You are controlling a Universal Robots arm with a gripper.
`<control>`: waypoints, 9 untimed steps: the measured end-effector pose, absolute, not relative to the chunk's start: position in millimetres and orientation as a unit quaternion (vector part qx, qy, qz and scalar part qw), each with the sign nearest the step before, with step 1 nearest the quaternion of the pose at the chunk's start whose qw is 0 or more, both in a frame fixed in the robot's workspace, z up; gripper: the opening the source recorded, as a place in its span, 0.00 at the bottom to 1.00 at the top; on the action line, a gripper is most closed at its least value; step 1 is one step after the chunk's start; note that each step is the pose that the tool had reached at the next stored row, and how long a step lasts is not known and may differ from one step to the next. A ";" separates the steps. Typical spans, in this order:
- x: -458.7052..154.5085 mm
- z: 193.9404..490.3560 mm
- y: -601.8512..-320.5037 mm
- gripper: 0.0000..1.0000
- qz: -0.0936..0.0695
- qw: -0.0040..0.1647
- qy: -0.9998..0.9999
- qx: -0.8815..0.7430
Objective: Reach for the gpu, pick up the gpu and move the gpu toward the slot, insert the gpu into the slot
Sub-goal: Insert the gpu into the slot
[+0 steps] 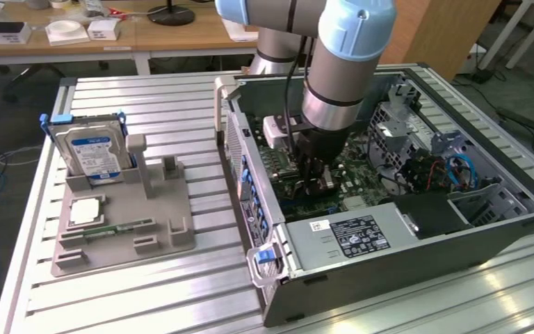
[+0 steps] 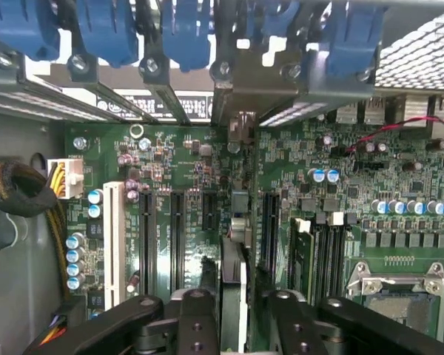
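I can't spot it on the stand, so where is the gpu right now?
The gpu stands edge-on between the gripper's fingers, inside the open computer case, just above the motherboard slots.

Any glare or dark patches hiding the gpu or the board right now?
Exterior view: window glare streaks the table by the case; the gripper sits in shade inside the case. Wrist view: the motherboard is evenly lit and sharp, the gpu shows edge-on and dark between the fingers.

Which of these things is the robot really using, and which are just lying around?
Using:
end effector
gpu, gripped edge-on
open computer case
motherboard

Lying about:
hard drive
memory stick
grey holder
white boxes on the desk
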State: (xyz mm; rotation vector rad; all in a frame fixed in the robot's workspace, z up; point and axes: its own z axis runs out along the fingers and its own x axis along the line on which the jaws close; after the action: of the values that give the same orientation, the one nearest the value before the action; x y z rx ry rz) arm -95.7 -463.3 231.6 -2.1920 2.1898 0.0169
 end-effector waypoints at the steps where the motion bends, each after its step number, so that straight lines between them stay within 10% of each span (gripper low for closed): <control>1: -95.7 232.1 -463.3 0.34 0.005 0.021 0.707 -0.707; 9: -95.6 244.1 -463.4 0.34 0.005 0.022 0.706 -0.707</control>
State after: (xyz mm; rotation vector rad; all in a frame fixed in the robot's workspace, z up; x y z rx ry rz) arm -95.6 -463.4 244.1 -2.1917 2.1888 0.0148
